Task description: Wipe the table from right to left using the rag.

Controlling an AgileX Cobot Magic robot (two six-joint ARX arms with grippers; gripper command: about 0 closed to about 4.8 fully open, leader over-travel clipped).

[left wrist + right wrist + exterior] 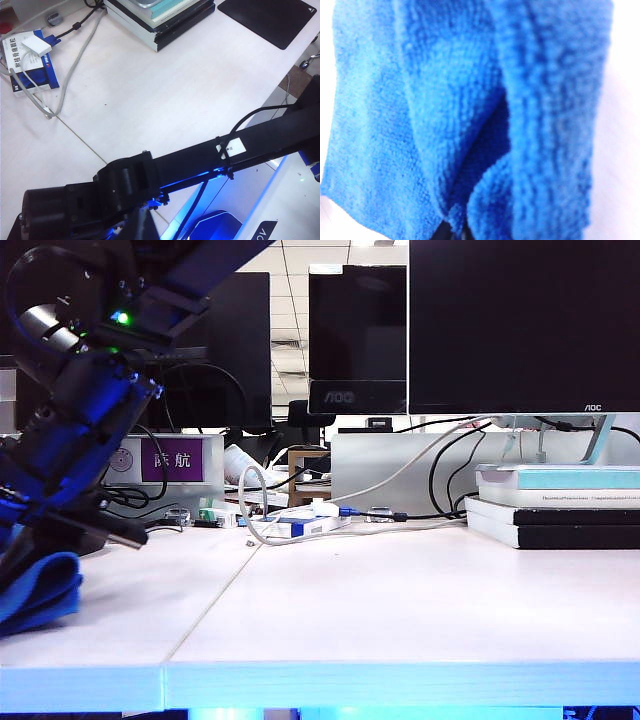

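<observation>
The blue fuzzy rag (pixel 445 115) fills the right wrist view, bunched in folds. My right gripper (pixel 454 233) is shut on a pinch of it, with white table (pixel 626 150) showing beside the cloth. In the exterior view the rag (pixel 35 592) lies crumpled on the table (pixel 400 600) at the far left edge, under a black arm (pixel 80 420) that reaches down there. In the left wrist view the right arm (pixel 200 155) stretches across over the table (pixel 150 90). It hides my left gripper's fingers, and the rag does not show there.
A stack of books (pixel 560 505) sits at the back right under a dark monitor (pixel 520 320). Cables, a white adapter and a blue-white box (pixel 300 528) lie at the back middle, beside a purple sign (pixel 172 460). A black mouse pad (pixel 270 17) lies beyond the books.
</observation>
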